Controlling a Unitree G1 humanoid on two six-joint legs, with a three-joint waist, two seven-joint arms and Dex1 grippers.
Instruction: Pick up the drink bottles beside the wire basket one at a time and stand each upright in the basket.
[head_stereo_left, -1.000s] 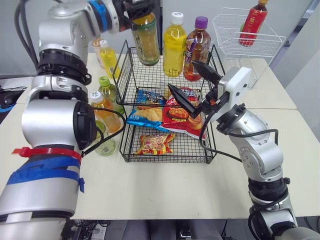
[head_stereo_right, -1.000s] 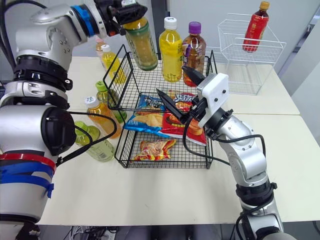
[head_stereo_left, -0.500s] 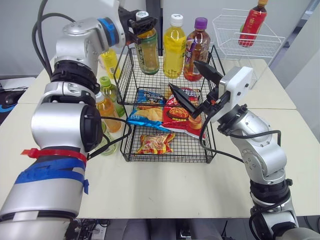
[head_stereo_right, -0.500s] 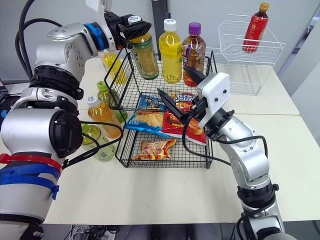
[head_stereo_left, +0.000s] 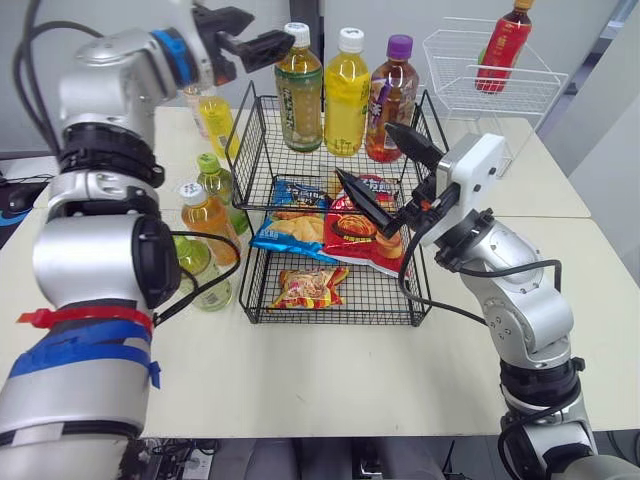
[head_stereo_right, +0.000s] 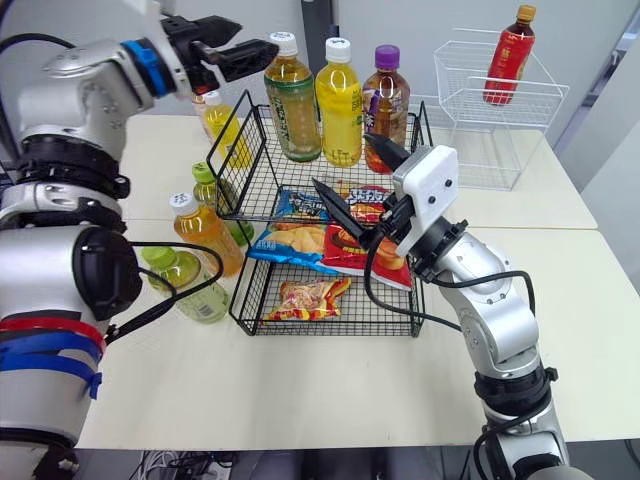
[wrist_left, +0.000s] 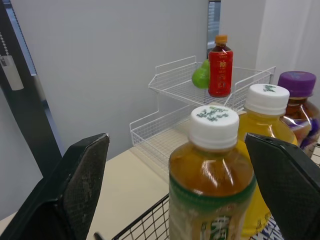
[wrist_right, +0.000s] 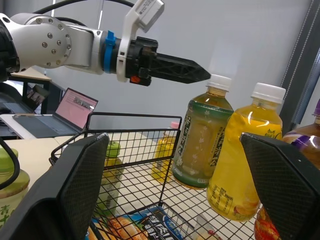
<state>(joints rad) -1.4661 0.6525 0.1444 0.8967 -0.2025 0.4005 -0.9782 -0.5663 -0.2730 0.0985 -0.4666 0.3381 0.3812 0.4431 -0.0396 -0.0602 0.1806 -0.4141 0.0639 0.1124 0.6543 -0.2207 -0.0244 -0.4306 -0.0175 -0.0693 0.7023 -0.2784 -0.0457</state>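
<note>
Holding left tool (head_stereo_right: 258, 32) apart, clear of green tea bottle (head_stereo_left: 300, 85) standing upright in wire basket (head_stereo_left: 243, 150) upper tier, just ahead of fingertips. Holding right tool (head_stereo_left: 362, 150) apart above snack bags (head_stereo_left: 355, 230). Noting further bottles (head_stereo_left: 210, 215) on desk (head_stereo_left: 330, 370) below left tool.

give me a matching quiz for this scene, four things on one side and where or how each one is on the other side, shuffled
1. green-labelled tea bottle with white cap
2. red drink bottle with orange cap
3. orange drink bottle with white cap
4. left gripper

A. open, next to the tea bottle's top
B. on the table, left of the black wire basket
C. upright in the basket's top tier
D. in the white wire rack

Pairs: 1-C, 2-D, 3-B, 4-A
</note>
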